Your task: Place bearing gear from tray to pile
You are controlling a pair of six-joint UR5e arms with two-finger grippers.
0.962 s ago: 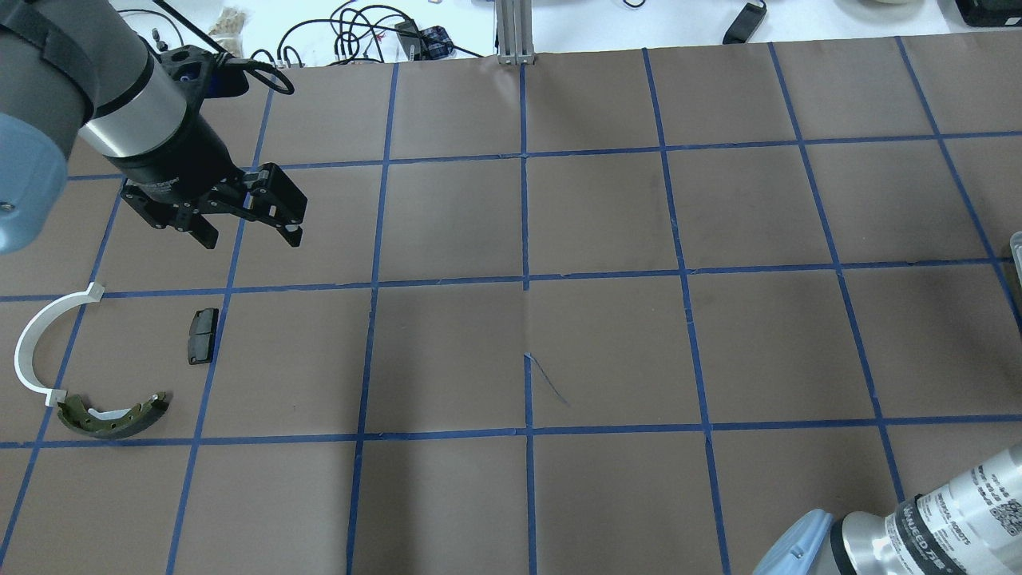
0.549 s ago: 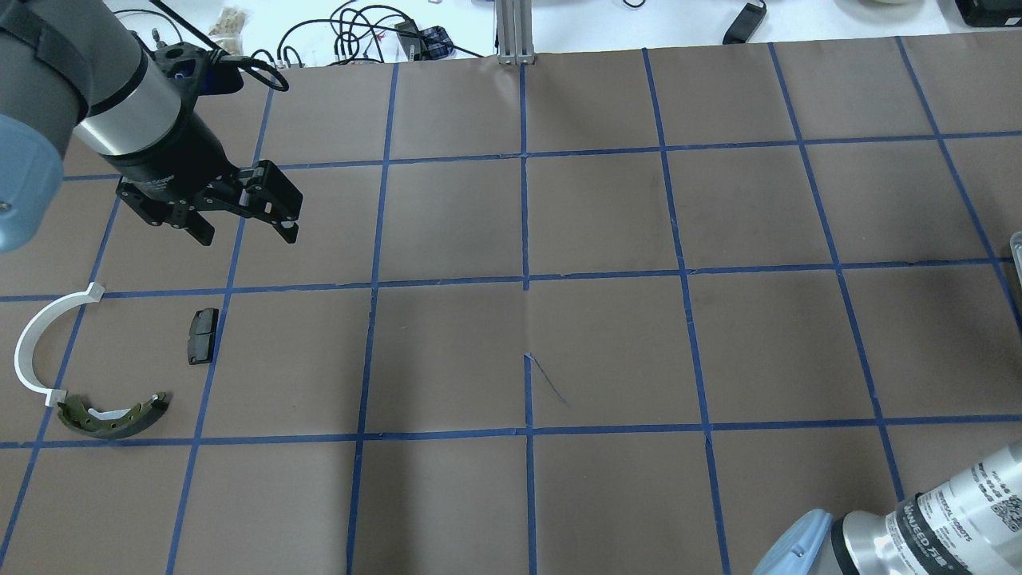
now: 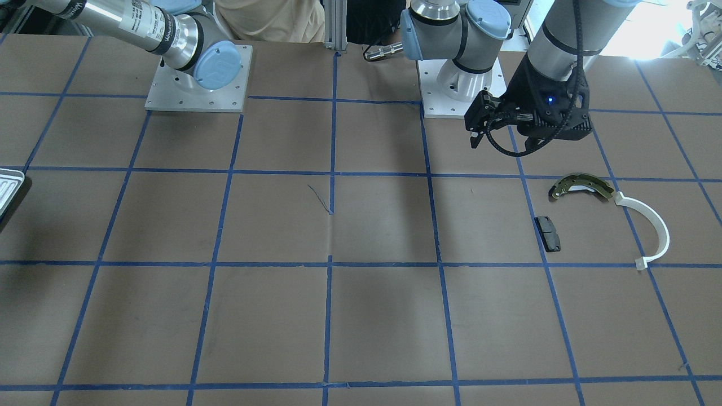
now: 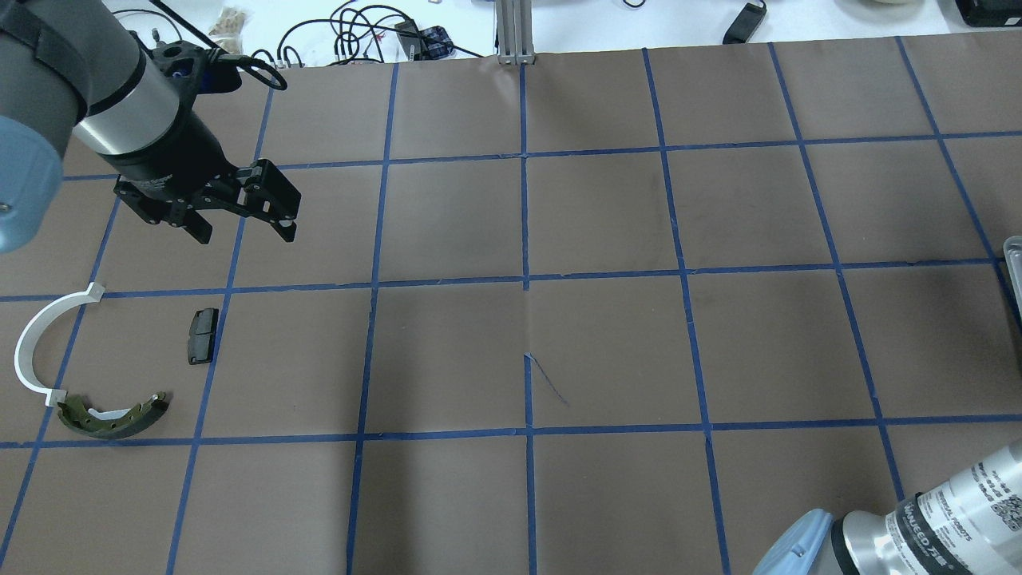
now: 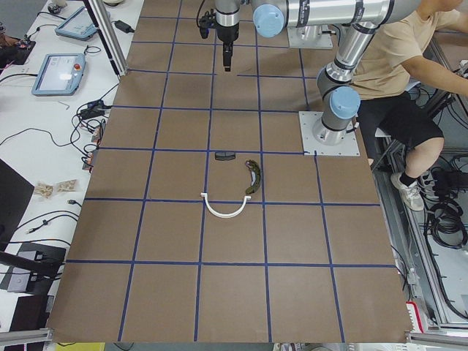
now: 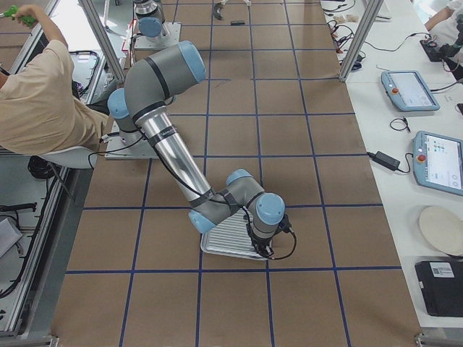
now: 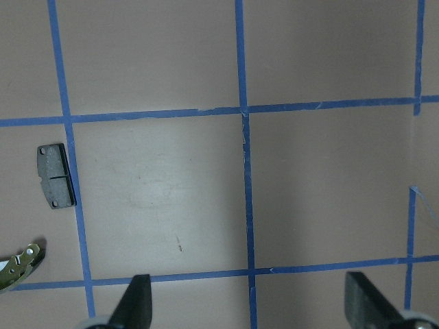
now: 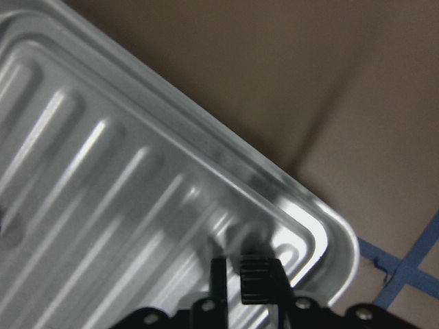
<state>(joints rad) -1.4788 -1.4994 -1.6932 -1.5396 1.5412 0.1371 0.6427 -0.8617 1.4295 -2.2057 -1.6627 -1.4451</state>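
Note:
The pile lies at the table's left: an olive brake shoe (image 4: 112, 415), a white plastic arc (image 4: 36, 343) and a small black pad (image 4: 202, 335). My left gripper (image 4: 243, 224) hangs open and empty above the table, beyond the pad. Its wrist view shows the pad (image 7: 53, 175) and a tip of the shoe (image 7: 20, 264). The ribbed silver tray (image 6: 228, 238) sits at the far right. My right gripper (image 8: 240, 284) is low inside the tray's corner (image 8: 322, 240), jaws about half open and closing.
The tray's edge shows at the right rim of the overhead view (image 4: 1014, 263) and at the left rim of the front view (image 3: 8, 189). Cables (image 4: 359, 32) lie on the white bench beyond the mat. A seated person (image 6: 43, 94) is beside the robot.
My left gripper has hardly moved, still open. More of the tray's edge shows at the right rim of the overhead view.

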